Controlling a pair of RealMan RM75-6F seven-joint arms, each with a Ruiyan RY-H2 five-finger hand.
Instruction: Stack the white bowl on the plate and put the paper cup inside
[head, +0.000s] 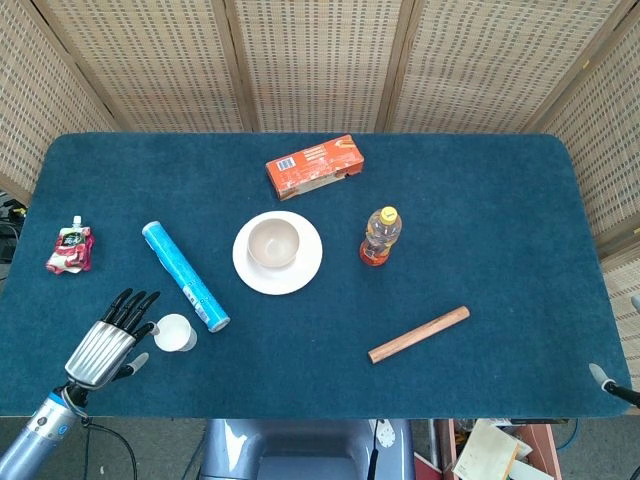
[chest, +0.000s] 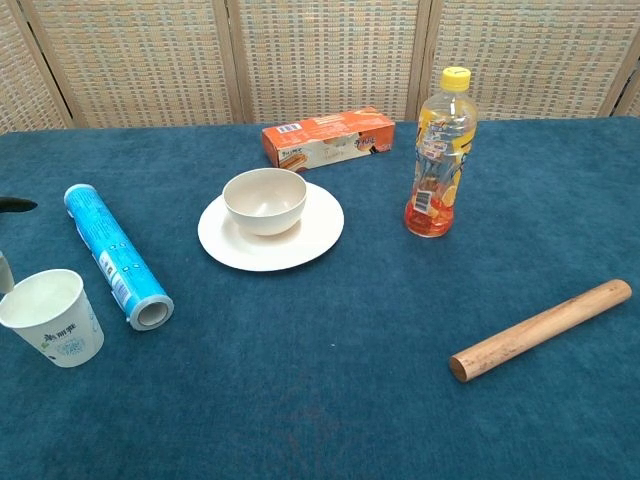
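The paper cup (head: 176, 332) is standing upright and empty near the front-left of the blue surface (head: 480, 220), just right of the left robot hand (head: 108, 342), whose fingers are lying spread and holding nothing, tips beside the cup's rim. The right robot hand (head: 604, 379) is barely showing at the far right edge, its state unclear, so the left is far nearer. The white bowl (head: 273, 242) is already sitting empty on the plate (head: 303, 272), up and right of the cup, past the blue tube (head: 184, 276).

I see a juice bottle (head: 381, 237) upright; orange box (head: 314, 166) behind-left of it, wooden rod (head: 418, 334) nearer, blue tube (head: 185, 276) and red pouch (head: 69, 246) far left.
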